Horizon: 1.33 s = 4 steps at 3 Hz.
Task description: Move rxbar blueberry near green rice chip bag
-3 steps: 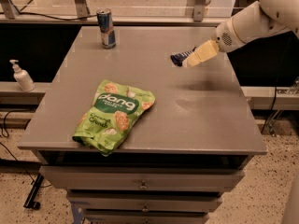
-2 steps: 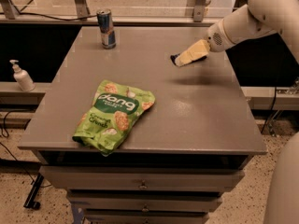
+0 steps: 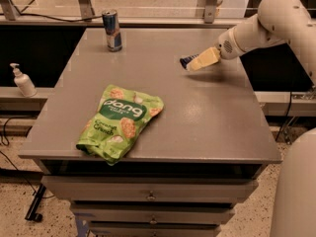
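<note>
Pincer (image 3: 194,64): far right of your table (image 3: 222,117), tip touching the snack bar (image 3: 185,61); you cannot tell whether it grips.
Snack bar: well apart from the green bag (image 3: 121,122).
Change: bar unmoved; pincer closer in.

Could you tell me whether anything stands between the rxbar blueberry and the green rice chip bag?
Nothing visible. The tool is closing on the rxbar blueberry toward the right rear; only bare tabletop separates it from the green rice chip bag.

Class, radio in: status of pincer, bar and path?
Pincer far right, closing on rxbar blueberry. Green rice chip bag front left. Can back left, off path.
</note>
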### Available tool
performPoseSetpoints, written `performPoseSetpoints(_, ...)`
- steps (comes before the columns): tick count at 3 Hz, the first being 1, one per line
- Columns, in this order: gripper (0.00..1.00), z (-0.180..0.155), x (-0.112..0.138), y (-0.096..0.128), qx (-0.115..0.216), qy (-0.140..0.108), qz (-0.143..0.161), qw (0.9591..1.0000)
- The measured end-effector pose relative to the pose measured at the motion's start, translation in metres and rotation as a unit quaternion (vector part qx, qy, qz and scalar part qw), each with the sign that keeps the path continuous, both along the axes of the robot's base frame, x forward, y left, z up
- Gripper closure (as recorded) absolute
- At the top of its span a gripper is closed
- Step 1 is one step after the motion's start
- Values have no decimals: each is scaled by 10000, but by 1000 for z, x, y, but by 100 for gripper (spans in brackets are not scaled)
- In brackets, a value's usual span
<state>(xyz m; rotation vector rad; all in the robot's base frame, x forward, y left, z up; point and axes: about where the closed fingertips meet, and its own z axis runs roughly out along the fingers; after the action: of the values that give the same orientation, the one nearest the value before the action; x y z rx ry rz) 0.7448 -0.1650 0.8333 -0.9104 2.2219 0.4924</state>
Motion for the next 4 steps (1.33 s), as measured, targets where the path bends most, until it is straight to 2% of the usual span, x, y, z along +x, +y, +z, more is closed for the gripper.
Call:
performPoseSetpoints(3, 87, -4, 4, -16, -44, -119, -180, 9998)
performPoseSetpoints(4, 100, -3, 3, -15, -40, -119, -180, 9998)
